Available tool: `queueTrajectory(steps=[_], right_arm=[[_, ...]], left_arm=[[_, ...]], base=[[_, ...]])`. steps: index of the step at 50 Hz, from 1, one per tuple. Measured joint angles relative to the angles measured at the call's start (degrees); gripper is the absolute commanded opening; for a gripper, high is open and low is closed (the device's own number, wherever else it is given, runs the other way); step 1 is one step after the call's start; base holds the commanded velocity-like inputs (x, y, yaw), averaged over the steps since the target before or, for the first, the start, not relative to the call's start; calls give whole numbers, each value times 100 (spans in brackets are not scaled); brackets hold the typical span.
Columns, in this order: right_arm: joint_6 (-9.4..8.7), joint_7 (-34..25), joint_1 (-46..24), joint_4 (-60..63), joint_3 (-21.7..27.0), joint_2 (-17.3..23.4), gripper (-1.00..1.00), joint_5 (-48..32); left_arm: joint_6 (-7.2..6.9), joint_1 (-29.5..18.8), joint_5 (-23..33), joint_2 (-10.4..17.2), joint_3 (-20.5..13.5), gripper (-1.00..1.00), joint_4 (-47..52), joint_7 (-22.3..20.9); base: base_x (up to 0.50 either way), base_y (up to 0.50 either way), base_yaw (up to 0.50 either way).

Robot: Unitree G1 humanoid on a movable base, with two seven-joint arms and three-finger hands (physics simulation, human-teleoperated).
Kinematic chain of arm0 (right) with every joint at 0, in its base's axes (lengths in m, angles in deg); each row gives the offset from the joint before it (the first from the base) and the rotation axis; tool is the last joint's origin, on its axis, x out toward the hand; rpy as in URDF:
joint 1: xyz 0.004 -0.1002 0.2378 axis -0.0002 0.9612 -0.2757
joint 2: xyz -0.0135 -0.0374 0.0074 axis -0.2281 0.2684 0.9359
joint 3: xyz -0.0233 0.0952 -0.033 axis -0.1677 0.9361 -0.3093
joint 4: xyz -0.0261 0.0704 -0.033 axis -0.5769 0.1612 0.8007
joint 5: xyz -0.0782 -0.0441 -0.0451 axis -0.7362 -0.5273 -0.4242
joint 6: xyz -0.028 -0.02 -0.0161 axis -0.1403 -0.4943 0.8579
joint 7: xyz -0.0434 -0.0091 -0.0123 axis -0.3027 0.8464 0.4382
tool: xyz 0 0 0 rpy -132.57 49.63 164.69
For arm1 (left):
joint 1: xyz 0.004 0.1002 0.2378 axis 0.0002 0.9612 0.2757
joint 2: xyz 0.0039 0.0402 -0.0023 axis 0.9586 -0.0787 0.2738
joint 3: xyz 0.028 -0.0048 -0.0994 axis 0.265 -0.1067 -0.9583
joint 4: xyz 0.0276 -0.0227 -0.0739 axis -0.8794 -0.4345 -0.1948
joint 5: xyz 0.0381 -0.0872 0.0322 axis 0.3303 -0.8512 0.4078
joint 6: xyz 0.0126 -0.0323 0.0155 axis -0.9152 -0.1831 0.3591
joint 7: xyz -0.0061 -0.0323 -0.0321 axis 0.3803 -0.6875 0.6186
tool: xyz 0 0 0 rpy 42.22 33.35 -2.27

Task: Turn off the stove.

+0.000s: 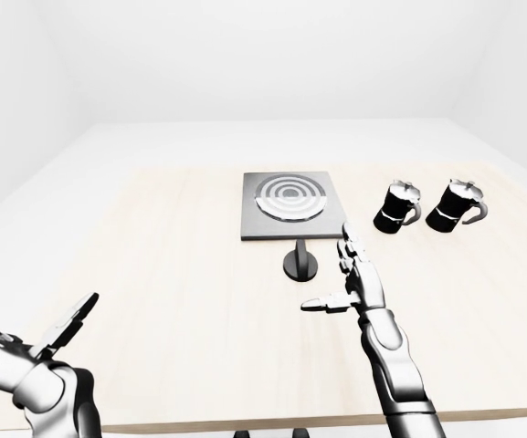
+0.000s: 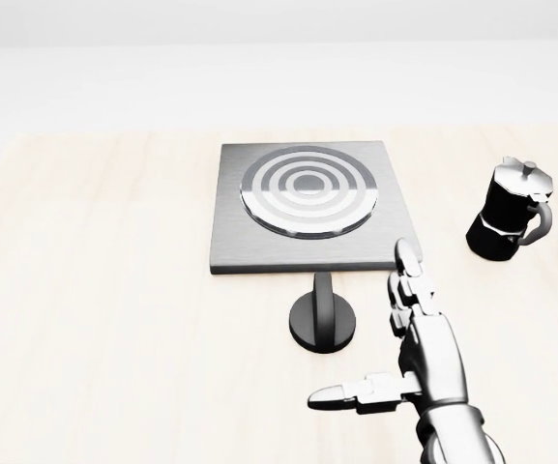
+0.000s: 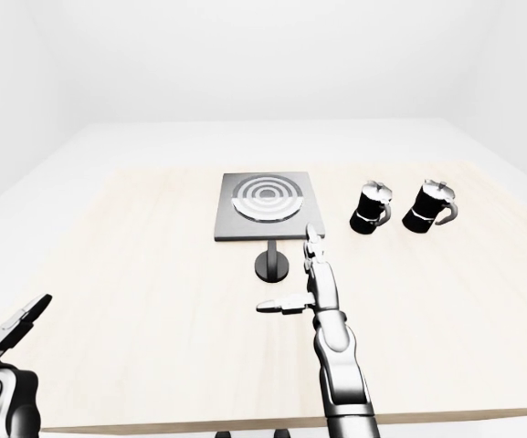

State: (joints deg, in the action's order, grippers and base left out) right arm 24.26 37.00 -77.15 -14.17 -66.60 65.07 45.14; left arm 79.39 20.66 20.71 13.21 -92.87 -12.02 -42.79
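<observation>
A grey square stove (image 2: 303,205) with a ringed burner lies flat on the wooden table (image 2: 95,290). Its black round knob (image 2: 323,319) sits on the table just below the stove's lower edge, with a raised bar handle pointing up-down. My right hand (image 2: 380,338) is open just right of and below the knob, fingers straight up and thumb stretched left, not touching it. My left hand (image 1: 57,328) is open, low at the left of the left-eye view, far from the stove.
Two black moka pots (image 1: 397,207) (image 1: 455,204) stand right of the stove. The table's near edge (image 1: 245,424) runs along the bottom of the eye views. White floor and walls surround the table.
</observation>
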Motion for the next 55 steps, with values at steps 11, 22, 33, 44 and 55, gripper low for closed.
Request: queueTrajectory(steps=[11, 22, 33, 44, 55], right_arm=[[-256, -143, -226, -195, -145, -75, 100, 60], [-235, -316, -561, -803, -298, -164, 100, 75], [-317, -409, -708, -967, -354, -197, 100, 78], [-236, -467, -840, -1245, -366, -220, 100, 96], [168, -506, -1053, -1884, -296, -242, 100, 265]], left_arm=[[-23, -55, 28, 55, 19, 100, -93, 0], [0, -67, 53, 67, 25, 100, -135, 0], [0, -111, 117, 100, 61, 100, -223, 0], [0, -104, 192, 105, 94, 100, -270, 0], [0, -87, 193, 89, 82, 100, -258, 0]], base=[[0, 0, 0], [0, 0, 0], [0, 0, 0], [0, 0, 0], [0, 0, 0]])
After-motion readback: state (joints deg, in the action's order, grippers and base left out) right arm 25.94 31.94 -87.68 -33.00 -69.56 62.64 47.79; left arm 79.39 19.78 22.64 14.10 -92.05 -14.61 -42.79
